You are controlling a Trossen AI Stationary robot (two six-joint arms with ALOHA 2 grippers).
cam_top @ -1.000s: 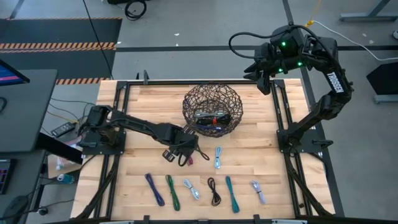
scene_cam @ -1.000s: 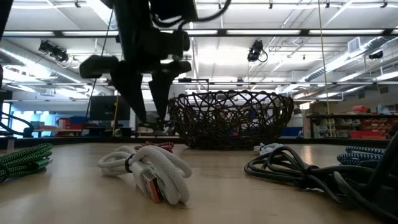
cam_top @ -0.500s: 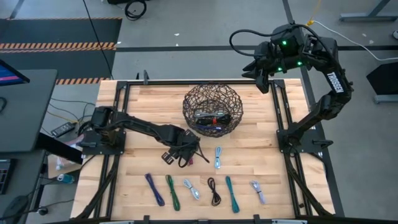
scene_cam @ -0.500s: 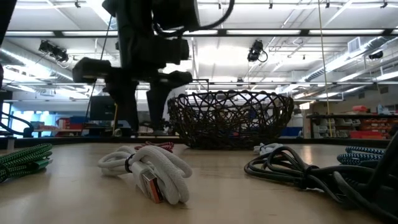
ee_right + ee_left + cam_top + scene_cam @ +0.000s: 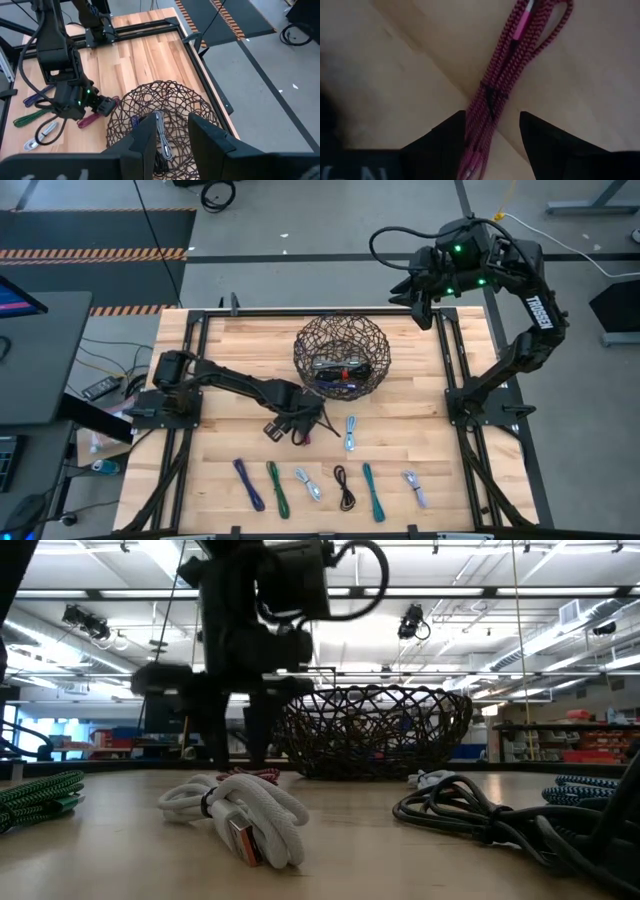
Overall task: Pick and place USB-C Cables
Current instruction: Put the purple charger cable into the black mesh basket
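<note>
Down drops the left gripper, fingers spread around the magenta cable; soft, probably light, grip mid-bundle.

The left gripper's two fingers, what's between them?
In the left wrist view, the magenta cable runs between the open left gripper fingers, lying on the wooden table.

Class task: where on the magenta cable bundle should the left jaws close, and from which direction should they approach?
Grip the magenta cable around its tied middle, from straight above. It lies flat on the table, and the left gripper already straddles it with open jaws.
</note>
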